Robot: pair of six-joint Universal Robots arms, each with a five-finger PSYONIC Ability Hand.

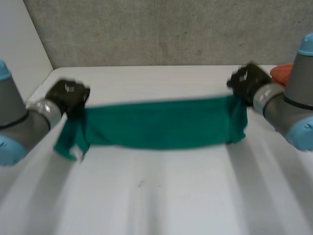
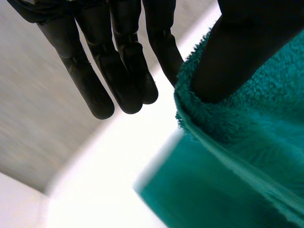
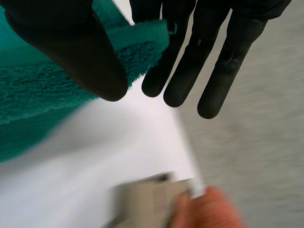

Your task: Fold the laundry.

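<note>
A green towel (image 1: 161, 122) hangs stretched in a long band between my two hands, above the white table (image 1: 156, 196). My left hand (image 1: 68, 95) holds its left end, and a corner droops below that hand. In the left wrist view the thumb (image 2: 237, 52) presses into the fluffy towel (image 2: 247, 156) while the fingers (image 2: 118, 61) stay straight beside it. My right hand (image 1: 247, 81) holds the right end. There the thumb (image 3: 71, 47) pinches the towel's edge (image 3: 142, 42) against the fingers (image 3: 190, 57).
An orange object (image 1: 281, 73) lies at the table's far right corner behind my right arm, seen as an orange shape (image 3: 209, 209) beside a grey-beige thing (image 3: 147, 199). A grey wall (image 1: 161, 29) runs behind the table.
</note>
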